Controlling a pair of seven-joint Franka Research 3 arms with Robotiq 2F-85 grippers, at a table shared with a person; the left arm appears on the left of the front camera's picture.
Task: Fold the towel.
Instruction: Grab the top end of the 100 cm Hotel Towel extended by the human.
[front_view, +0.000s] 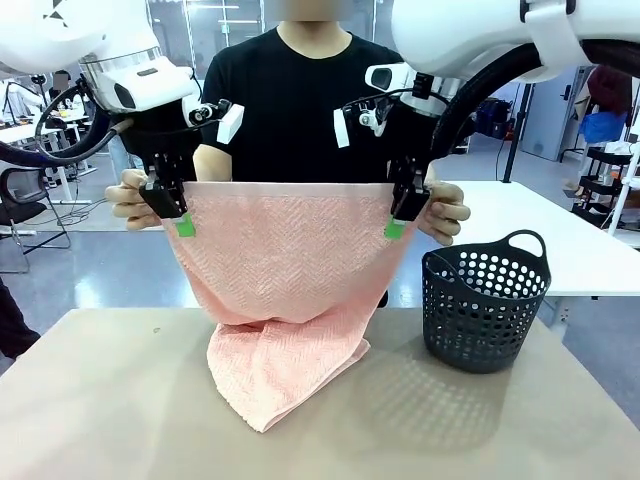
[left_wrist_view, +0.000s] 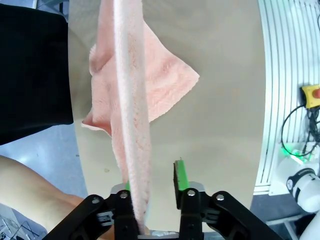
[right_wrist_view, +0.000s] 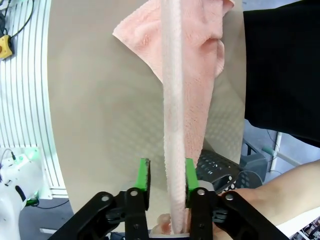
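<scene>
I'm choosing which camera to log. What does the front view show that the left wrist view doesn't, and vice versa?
Front view: the basket, the right end effector at a top corner of the towel, and the person's hand beside it. Left wrist view: the towel's edge against one finger with a gap to the other pad, and a red button beyond the table. Both: the towel, its lower part bunched on the table, and the left end effector.
</scene>
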